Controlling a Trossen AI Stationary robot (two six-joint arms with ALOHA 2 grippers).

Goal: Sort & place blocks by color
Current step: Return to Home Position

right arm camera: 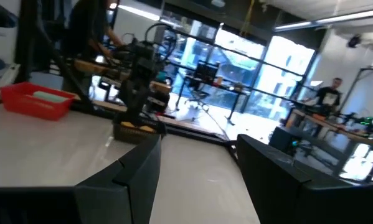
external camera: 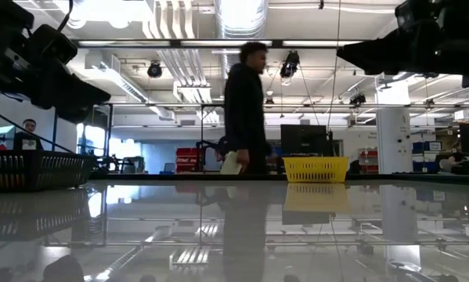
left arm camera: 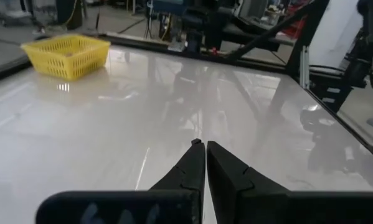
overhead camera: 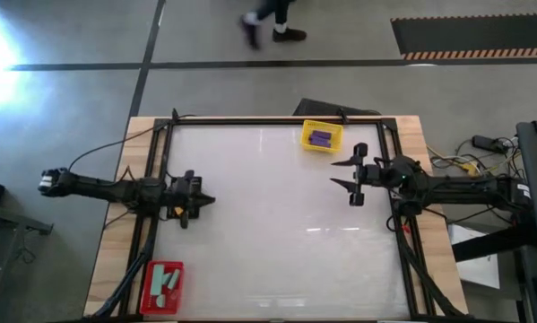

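My white bench [overhead camera: 277,206] carries three trays. Seen from above, the red tray [overhead camera: 146,287] sits at its bottom left corner and the yellow tray [overhead camera: 307,144] at the top edge, right of the middle. My left tool [overhead camera: 205,201] hangs over the left side, fingers pressed together. My right tool [overhead camera: 340,173] hangs near the yellow tray, fingers spread wide, pinching nothing. Purple blocks [overhead camera: 320,138] lie in the yellow tray, mint blocks [overhead camera: 165,285] in the red.
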